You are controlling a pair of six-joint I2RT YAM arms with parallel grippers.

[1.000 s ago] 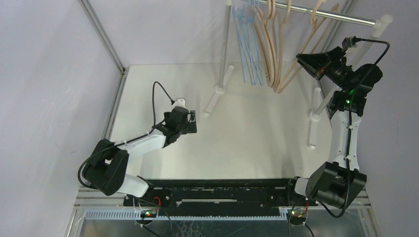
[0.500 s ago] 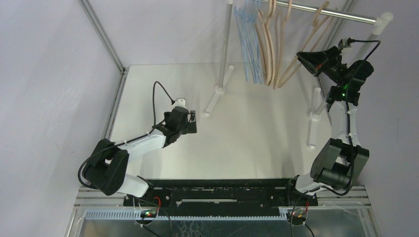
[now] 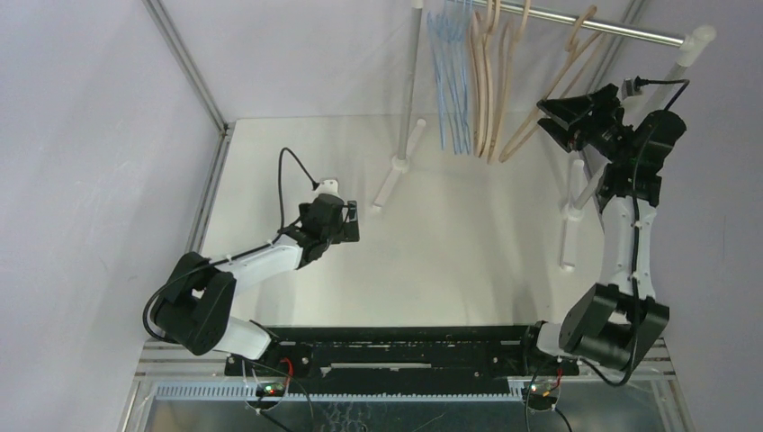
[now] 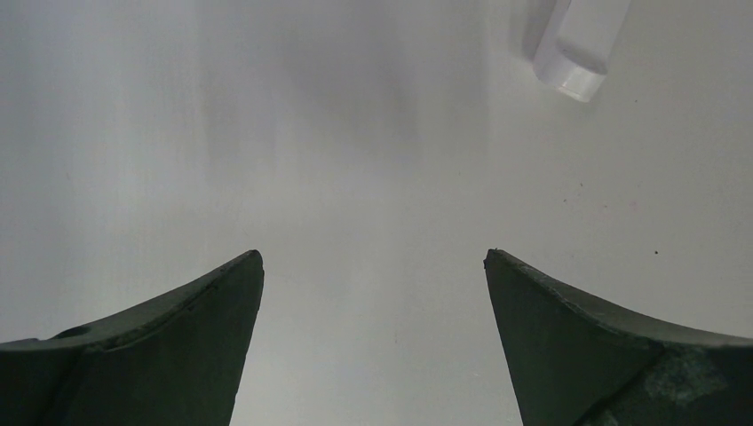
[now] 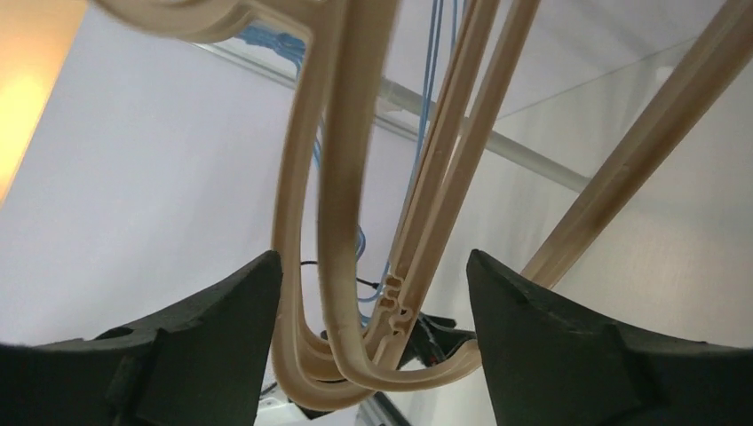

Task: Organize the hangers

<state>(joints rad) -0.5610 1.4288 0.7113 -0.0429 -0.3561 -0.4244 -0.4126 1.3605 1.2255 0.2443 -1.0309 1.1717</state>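
Observation:
Several thin light-blue hangers (image 3: 450, 90) and tan hangers (image 3: 484, 90) hang close together on the rail. One more tan hanger (image 3: 551, 90) hangs slanted from a hook further right. My right gripper (image 3: 551, 117) is raised beside that slanted hanger's lower end, open. In the right wrist view the curved bottoms of the tan hangers (image 5: 342, 195) show between the spread fingers of the right gripper (image 5: 373, 266), and nothing is pinched. Blue hangers (image 5: 432, 71) show behind them. My left gripper (image 3: 351, 220) hovers low over the table, open and empty (image 4: 373, 257).
The silver rail (image 3: 621, 29) runs along the back on white posts. Its left foot (image 3: 396, 166) and right foot (image 3: 574, 193) stand on the white table (image 3: 468, 234). The tip of a white foot (image 4: 577, 44) lies ahead of the left gripper. A grey wall is close on the right.
My right gripper has gone from shut to open. The hangers have swung slightly left. The left gripper has opened a little wider.

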